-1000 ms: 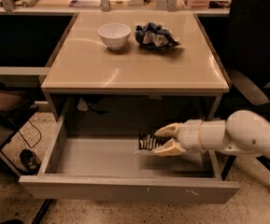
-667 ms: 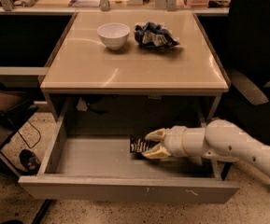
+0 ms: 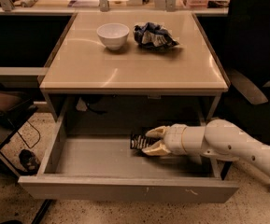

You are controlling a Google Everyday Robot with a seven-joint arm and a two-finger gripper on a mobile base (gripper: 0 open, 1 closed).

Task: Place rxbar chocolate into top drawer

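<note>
The top drawer point(image 3: 125, 188) is pulled out wide under the table, its grey front panel scuffed. My gripper point(image 3: 149, 141) reaches in from the right, low over the drawer floor near the back. Its pale fingers point(image 3: 156, 132) are opening at the right end of the rxbar chocolate point(image 3: 137, 141), a small black wrapper bar. The bar sits at or just above the drawer floor, near the middle.
On the tan table top point(image 3: 134, 69) stand a white bowl point(image 3: 112, 34) and a wrinkly blue-and-white bag point(image 3: 154, 35). A black chair point(image 3: 258, 45) stands at the right. Cables and a dark stand point(image 3: 3, 120) are on the floor at the left.
My gripper has moved left and deeper into the drawer with the bar, and lower towards the drawer floor.
</note>
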